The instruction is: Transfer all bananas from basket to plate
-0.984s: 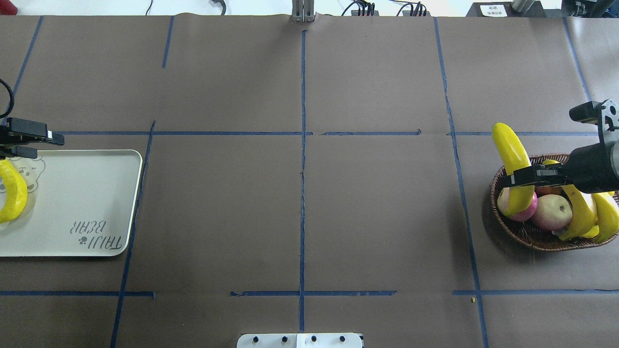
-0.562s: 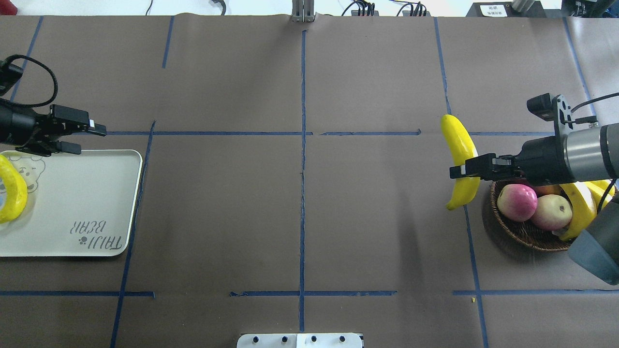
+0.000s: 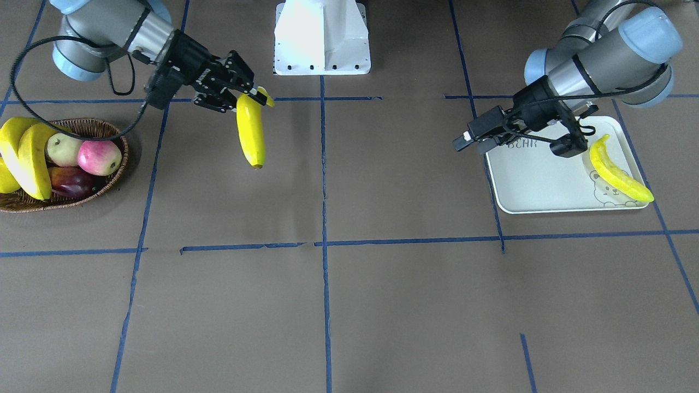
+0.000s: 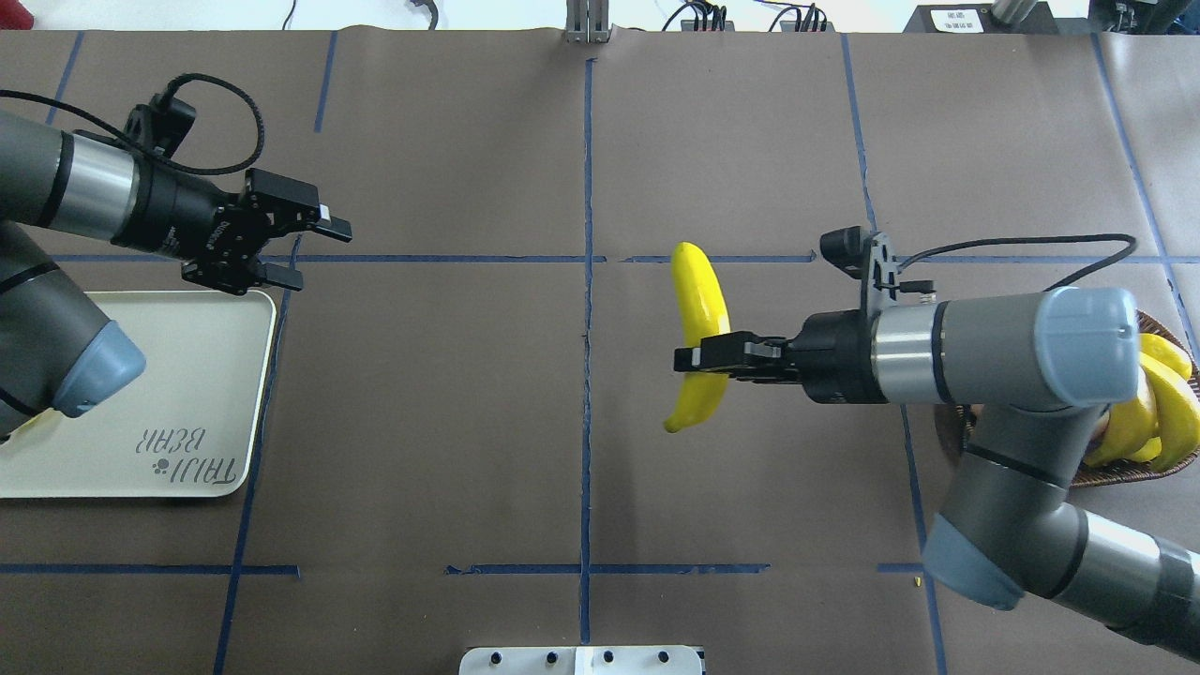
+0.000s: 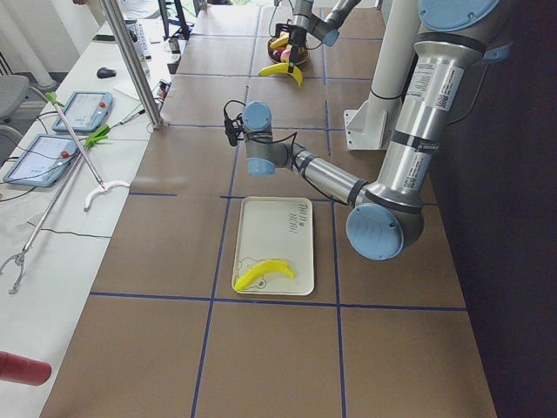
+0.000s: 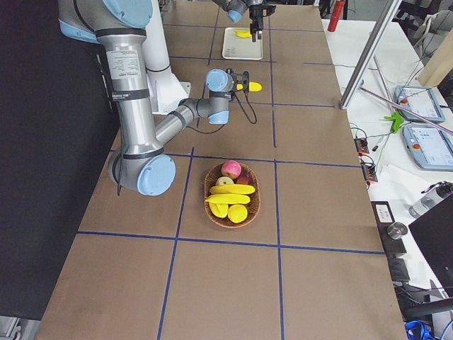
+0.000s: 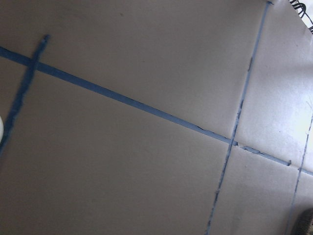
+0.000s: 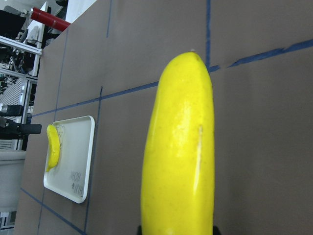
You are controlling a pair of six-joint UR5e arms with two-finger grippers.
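Gripped banana [image 4: 703,300] now beyond basket [image 3: 54,205], another banana [image 3: 616,176] on plate [image 3: 538,183]

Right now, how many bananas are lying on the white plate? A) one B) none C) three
A: a single banana lies on the plate, while the right end effector holds another banana in the air above the table.

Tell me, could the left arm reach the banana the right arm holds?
Probably yes: the left gripper is open and empty, and nothing stands between it and the banana, though they're well apart.
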